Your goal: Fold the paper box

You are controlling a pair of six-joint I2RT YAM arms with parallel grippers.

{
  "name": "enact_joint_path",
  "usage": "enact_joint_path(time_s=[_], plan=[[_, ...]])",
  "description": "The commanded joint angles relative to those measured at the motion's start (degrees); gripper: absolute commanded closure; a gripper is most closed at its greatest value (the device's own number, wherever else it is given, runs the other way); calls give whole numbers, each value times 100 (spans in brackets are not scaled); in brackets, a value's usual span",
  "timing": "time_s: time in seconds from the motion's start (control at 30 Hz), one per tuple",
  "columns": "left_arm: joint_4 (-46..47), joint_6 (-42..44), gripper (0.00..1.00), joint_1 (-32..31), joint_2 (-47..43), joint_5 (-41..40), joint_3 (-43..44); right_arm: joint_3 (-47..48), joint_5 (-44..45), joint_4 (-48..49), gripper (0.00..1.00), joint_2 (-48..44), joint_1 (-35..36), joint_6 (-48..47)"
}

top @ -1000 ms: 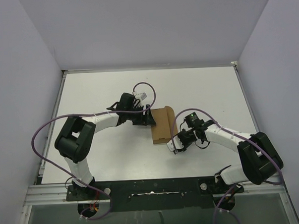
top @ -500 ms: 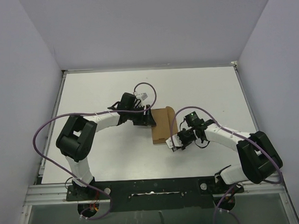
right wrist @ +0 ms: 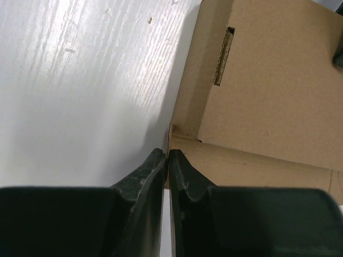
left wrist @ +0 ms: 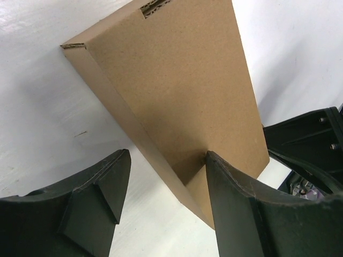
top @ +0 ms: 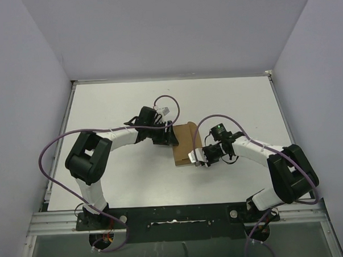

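The paper box [top: 183, 142] is a flat brown cardboard piece lying mid-table between the two arms. My left gripper [top: 169, 134] is open at the box's left edge. In the left wrist view [left wrist: 167, 155] its right finger [left wrist: 236, 203] rests against the box's top face [left wrist: 182, 91], and its left finger [left wrist: 102, 193] is over the bare table. My right gripper [top: 196, 157] is at the box's near right corner. In the right wrist view [right wrist: 167, 155] it is shut on a thin upright edge of the box [right wrist: 268, 96], beside a cut slot [right wrist: 224, 56].
The white table [top: 113, 108] is bounded by a grey back wall and side walls. Purple cables [top: 53, 151] loop over both arms. A metal rail [top: 175, 216] with the arm bases runs along the near edge.
My right gripper has stayed at the box's near right corner. The left gripper has stayed at the box's left edge.
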Motion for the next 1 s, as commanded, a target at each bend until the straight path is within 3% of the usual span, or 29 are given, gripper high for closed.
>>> enact_joint_path(time_s=[0.0, 0.97], plan=[[32, 74, 44, -20, 135, 75, 269, 228, -147, -213, 92, 60, -45, 256], [-29, 72, 47, -2, 158, 84, 297, 1017, -805, -958, 93, 748, -391, 1125]])
